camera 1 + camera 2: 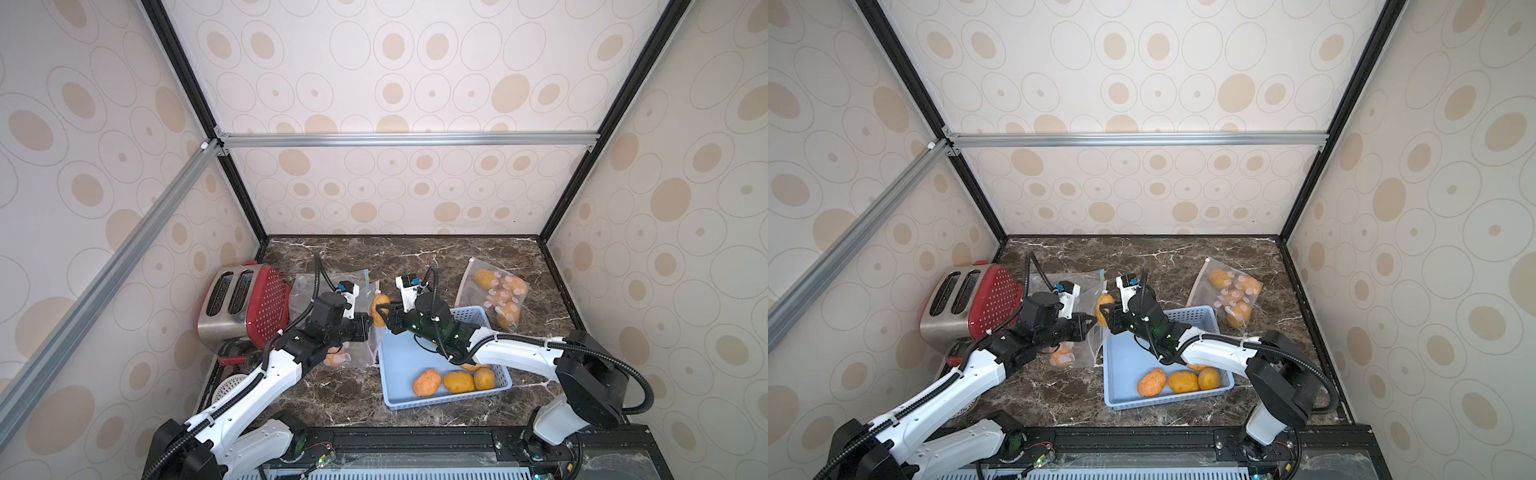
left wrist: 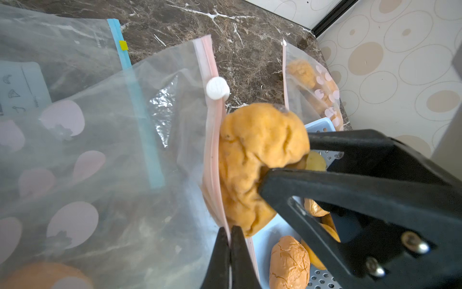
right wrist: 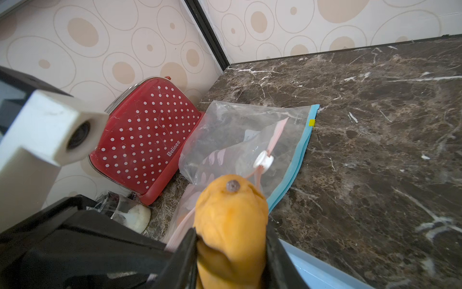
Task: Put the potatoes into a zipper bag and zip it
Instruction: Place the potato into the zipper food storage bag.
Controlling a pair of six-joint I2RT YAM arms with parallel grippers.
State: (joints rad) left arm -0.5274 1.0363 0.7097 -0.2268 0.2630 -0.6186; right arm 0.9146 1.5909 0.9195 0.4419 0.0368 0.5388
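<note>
As left tool pinches bag, outstretched right tool grips potato.

Left end effector pinched closed, right end effector clamped partway, tips facing each other.

I'm working in what looks like a mock kitchen built as a lab test cell. A red toaster sits on a marble-look countertop, but the walls are circle-patterned wallpapered panels set in an aluminium frame.
</note>
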